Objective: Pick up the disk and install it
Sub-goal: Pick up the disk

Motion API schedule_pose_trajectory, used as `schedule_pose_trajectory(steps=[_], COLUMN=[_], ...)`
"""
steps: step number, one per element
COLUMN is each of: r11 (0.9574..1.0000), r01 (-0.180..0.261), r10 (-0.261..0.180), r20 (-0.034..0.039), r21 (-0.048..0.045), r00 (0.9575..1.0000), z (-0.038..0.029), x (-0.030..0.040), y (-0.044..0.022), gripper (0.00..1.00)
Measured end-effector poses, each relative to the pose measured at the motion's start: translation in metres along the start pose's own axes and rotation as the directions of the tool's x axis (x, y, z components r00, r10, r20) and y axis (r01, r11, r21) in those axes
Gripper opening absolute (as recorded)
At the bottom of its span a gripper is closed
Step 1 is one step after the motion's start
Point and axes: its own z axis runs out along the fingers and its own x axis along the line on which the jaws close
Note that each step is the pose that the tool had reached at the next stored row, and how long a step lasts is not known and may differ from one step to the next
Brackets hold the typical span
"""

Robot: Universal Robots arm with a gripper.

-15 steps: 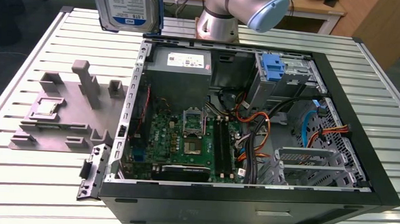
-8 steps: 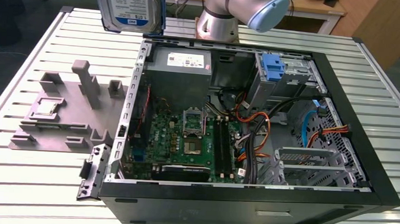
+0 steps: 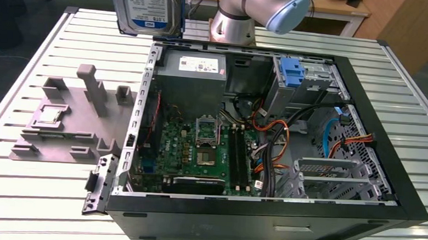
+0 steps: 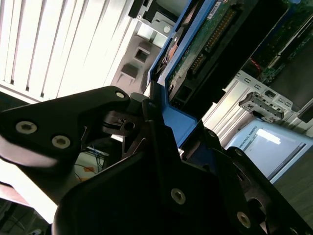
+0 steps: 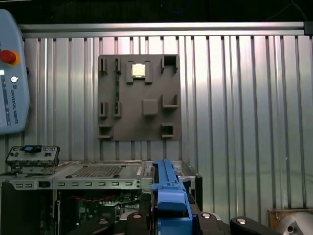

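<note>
Slatted table [image 3: 398,102], PC case [image 3: 267,219] open; jaws grip disk [image 3: 148,6].

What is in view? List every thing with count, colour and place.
disk: 1, silver in blue carrier, held in the air
computer case: 1, black, open, on the table
motherboard: 1, green, inside the case
power supply: 1, grey, inside the case
bracket: 1, blue, inside the case
fixture: 1, grey, on the table, exterior view's left of the case
table: 1, white slatted metal, under everything
arm: 1, silver, beyond the case
gripper: 1, black, shut on the disk
</note>
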Motion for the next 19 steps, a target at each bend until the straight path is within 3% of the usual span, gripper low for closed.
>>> schedule_pose_trajectory(steps=[19], r11=[1.0000], r01=[0.000], r10=[0.000], r20=[0.0001], r21=[0.0000], r00=[1.0000], z=[-0.0007], x=[-0.0010], y=[-0.0266], gripper=[0.37])
